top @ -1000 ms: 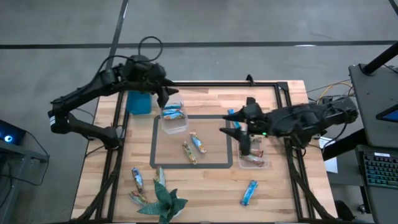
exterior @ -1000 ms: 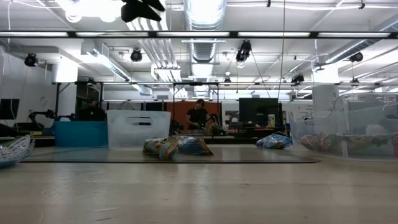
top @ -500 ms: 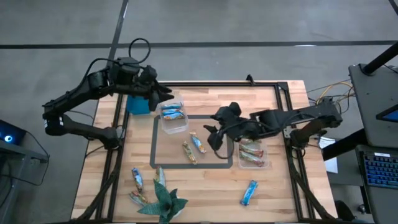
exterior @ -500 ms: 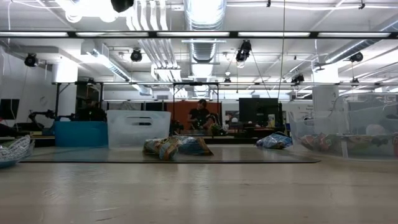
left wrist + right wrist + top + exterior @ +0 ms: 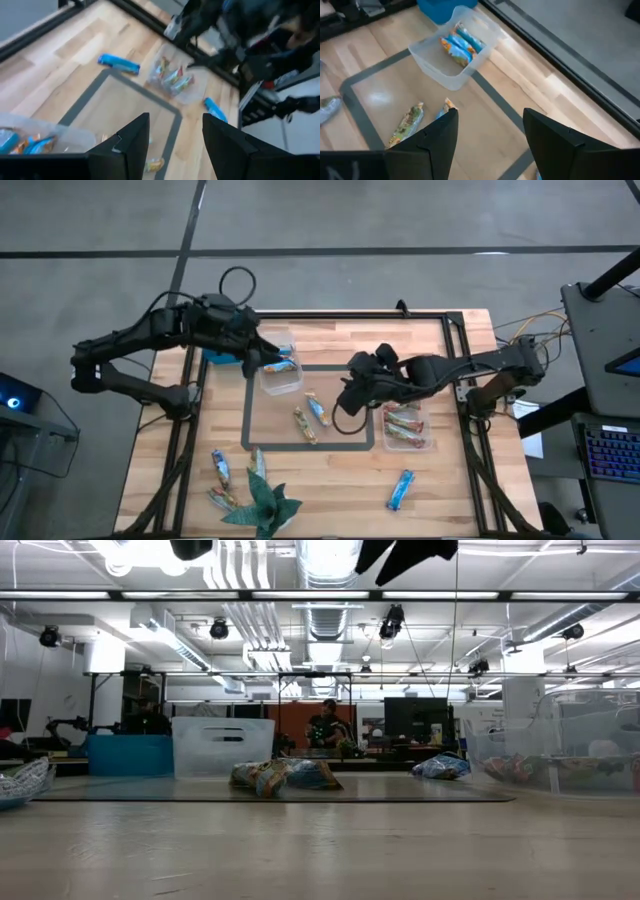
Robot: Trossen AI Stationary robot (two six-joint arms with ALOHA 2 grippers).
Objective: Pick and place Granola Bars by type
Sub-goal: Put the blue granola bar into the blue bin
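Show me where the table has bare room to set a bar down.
Bare wood lies between the green paper figure and the blue bar along the near edge, and in the taped rectangle's left part. Crowded: around the two bars under the right gripper, and both tubs.

In the low view both arms are cut off by the upper edge, leaving only dark fragments, and the bars inside the clear plastic tub (image 5: 222,747) on the left are hidden behind its frosted wall. In the left wrist view the dark right arm (image 5: 250,30) is smeared by blur, and the shiny bars in the far clear tub (image 5: 175,77) are too small to tell apart. In the right wrist view a blue-wrapped bar (image 5: 442,111) is half hidden behind a dark finger (image 5: 427,140). In the high view the left arm covers part of the solid blue box (image 5: 222,356).
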